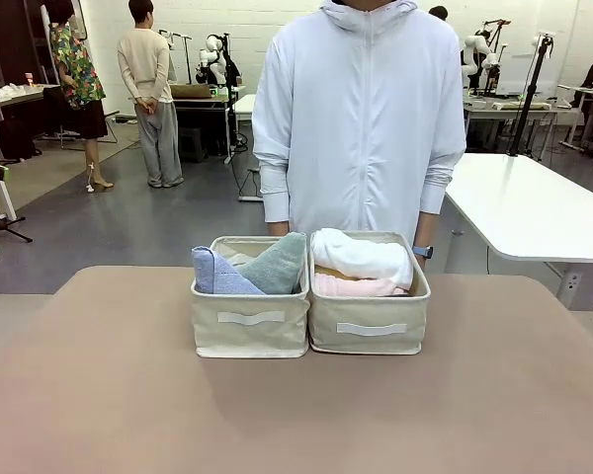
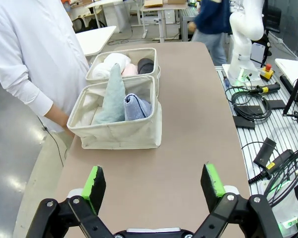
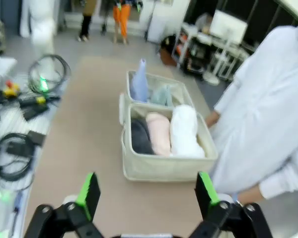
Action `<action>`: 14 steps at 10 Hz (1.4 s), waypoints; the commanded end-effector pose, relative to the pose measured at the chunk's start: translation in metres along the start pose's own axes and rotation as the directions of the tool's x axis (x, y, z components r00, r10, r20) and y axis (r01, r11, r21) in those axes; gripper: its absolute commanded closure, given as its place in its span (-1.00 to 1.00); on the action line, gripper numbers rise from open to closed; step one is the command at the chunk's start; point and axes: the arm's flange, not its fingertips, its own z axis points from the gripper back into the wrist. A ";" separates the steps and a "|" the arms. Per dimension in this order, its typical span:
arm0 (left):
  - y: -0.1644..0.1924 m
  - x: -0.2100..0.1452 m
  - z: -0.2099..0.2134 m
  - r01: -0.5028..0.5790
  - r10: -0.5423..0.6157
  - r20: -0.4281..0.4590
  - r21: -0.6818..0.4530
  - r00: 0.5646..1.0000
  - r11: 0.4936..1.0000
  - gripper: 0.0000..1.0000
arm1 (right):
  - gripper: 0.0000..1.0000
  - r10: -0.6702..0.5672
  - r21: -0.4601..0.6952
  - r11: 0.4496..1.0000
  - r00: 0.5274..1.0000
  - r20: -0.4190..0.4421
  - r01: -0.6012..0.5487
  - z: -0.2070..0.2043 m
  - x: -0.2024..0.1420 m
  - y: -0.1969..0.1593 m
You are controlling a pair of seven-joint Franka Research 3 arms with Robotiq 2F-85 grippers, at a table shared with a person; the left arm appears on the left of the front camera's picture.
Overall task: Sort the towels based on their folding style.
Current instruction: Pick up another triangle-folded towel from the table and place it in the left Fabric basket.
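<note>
Two beige bins stand side by side at the table's middle. The left bin (image 1: 250, 321) holds a lavender-blue cone towel (image 1: 214, 274) and a sage-green cone towel (image 1: 277, 265). In the right bin (image 1: 369, 326) lie a white rolled towel (image 1: 361, 257) and a pink one (image 1: 356, 286). From the right wrist, a dark grey roll (image 3: 140, 136) shows beside the pink roll (image 3: 159, 133) and the white roll (image 3: 185, 131). My left gripper (image 2: 154, 181) hangs open over bare table, short of the cone bin (image 2: 116, 134). My right gripper (image 3: 148, 193) is open too, short of the roll bin (image 3: 164, 168).
A person in a white jacket (image 1: 361, 128) stands close behind the bins, hands near their far rims. Cables and boxes (image 2: 268, 124) lie off the table's edge beside the right arm's base (image 2: 246, 39). Bare brown tabletop (image 1: 296, 415) stretches in front of the bins.
</note>
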 end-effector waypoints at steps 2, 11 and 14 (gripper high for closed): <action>0.000 0.002 0.000 0.012 -0.012 0.011 0.011 1.000 1.000 -1.00 | -1.00 -0.147 0.045 0.989 0.986 0.077 0.144 0.040 -0.003 -0.011; 0.000 0.002 0.000 0.012 -0.012 0.011 0.011 1.000 1.000 -1.00 | -1.00 -0.154 0.047 0.988 0.984 0.085 0.150 0.052 -0.016 0.007; 0.000 0.002 0.000 0.012 -0.012 0.011 0.011 1.000 1.000 -1.00 | -1.00 -0.154 0.047 0.988 0.984 0.085 0.150 0.052 -0.016 0.007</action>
